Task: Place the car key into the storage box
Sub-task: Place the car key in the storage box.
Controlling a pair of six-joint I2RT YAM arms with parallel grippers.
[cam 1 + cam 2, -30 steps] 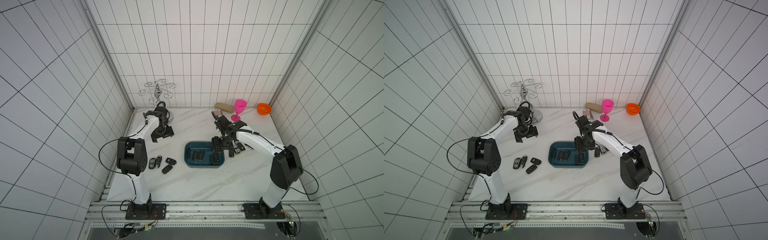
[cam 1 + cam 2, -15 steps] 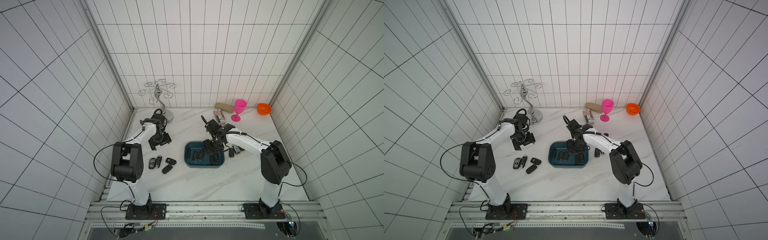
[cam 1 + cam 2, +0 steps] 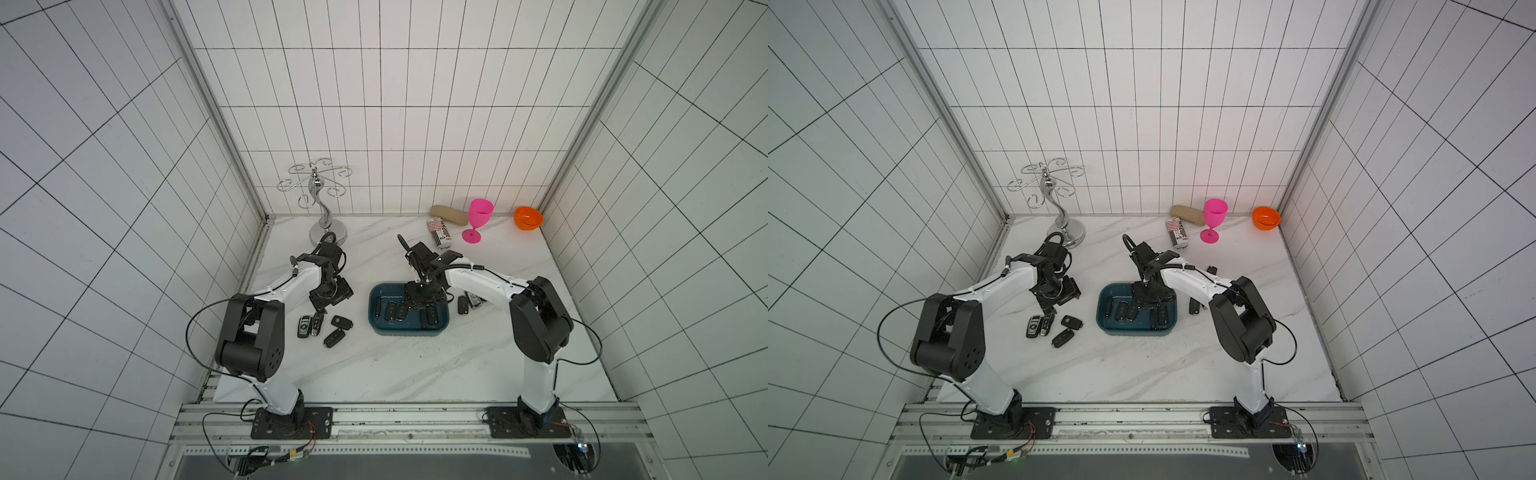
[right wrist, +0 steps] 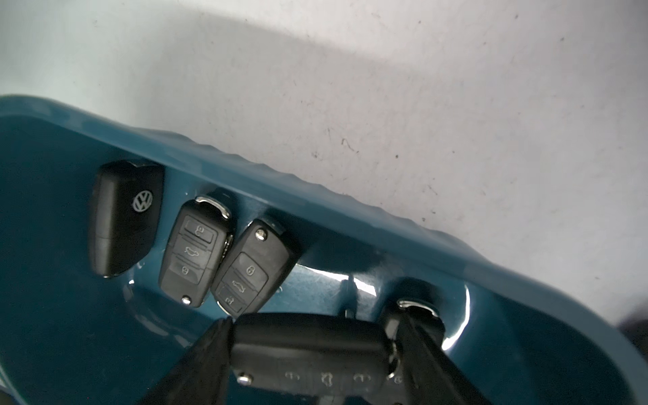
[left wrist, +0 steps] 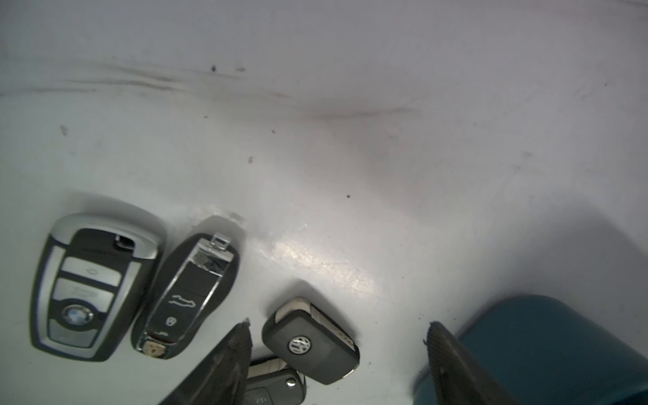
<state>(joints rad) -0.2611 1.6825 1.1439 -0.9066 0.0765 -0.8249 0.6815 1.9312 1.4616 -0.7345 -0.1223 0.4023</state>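
Both arms have swung inward over the last second. Your right arm has come off the counter (image 3: 395, 365) beside the storage box (image 3: 376, 328) and now reaches over its inside. Your left arm has dropped from the back of the counter to the 4 loose keys on the box's left.

Your right hand (image 4: 314, 321) is clamped on a black 3-button flip key (image 4: 308, 354), pinched end to end between the fingers (image 4: 196, 368). The key hangs over the teal floor of the box. 3 other keys (image 4: 194, 252) lie in a row against the far wall, and a 4th key (image 4: 417, 305) shows only its chrome tip behind a finger. How high the held key sits above the floor, I cannot tell.

So the step in hand looks like the drop. Ease down a little, spread the fingers over the bare patch of floor, then lift straight up so that you do not drag a neighbour.

Your left hand (image 5: 338, 328) stands wide and holds nothing. In the wrist view its tips flank a VW key (image 5: 310, 343) on the counter, off-centre toward 1 finger. A second flip key (image 5: 277, 385) lies just beside it and a BMW fob (image 5: 87, 287) lies further off. Centre on the VW key before you close, or you risk catching the second flip key too.
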